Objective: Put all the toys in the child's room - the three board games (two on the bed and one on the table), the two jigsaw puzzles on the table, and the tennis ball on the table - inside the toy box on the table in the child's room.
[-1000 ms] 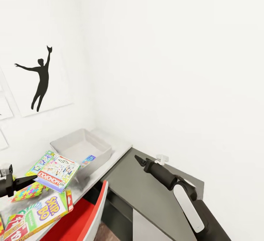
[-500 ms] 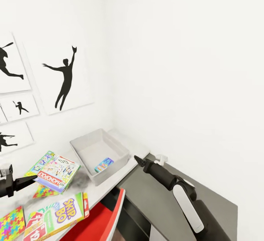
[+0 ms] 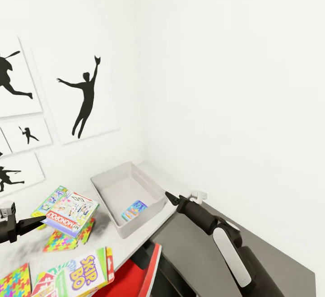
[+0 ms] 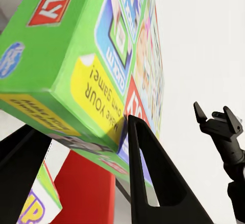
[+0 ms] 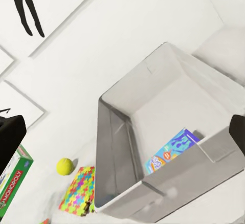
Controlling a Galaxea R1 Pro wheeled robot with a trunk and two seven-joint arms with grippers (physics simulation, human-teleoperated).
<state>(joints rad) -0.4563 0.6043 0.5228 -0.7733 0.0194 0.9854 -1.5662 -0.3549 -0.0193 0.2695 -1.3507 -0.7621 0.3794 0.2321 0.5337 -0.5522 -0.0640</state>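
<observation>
My left gripper (image 3: 38,219) is shut on the green-edged board game (image 3: 67,210) with the red banner, and holds it tilted above the table (image 3: 106,238). Its dark fingers (image 4: 153,183) clamp the box's edge (image 4: 92,81). The grey toy box (image 3: 104,184) stands at the table's far end, with a blue board game (image 3: 134,210) leaning inside it. The white Skip-Bo game (image 3: 81,270) lies near the front. One jigsaw puzzle (image 3: 63,239) lies under the held game, another (image 3: 13,281) at the front left. The tennis ball (image 5: 64,165) rests beside a puzzle (image 5: 79,189). My right gripper (image 3: 169,196) is open beside the toy box (image 5: 127,116).
A red chair (image 3: 131,272) is tucked under the table's edge. A lower dark-grey cabinet (image 3: 262,265) runs along the right wall beneath my right arm. Black silhouette pictures (image 3: 85,98) hang on the wall behind the table.
The camera has swung left, so the table, toy box and pictures sit further right in the picture. Both arms keep their poses, and the left still holds the green-edged game.
</observation>
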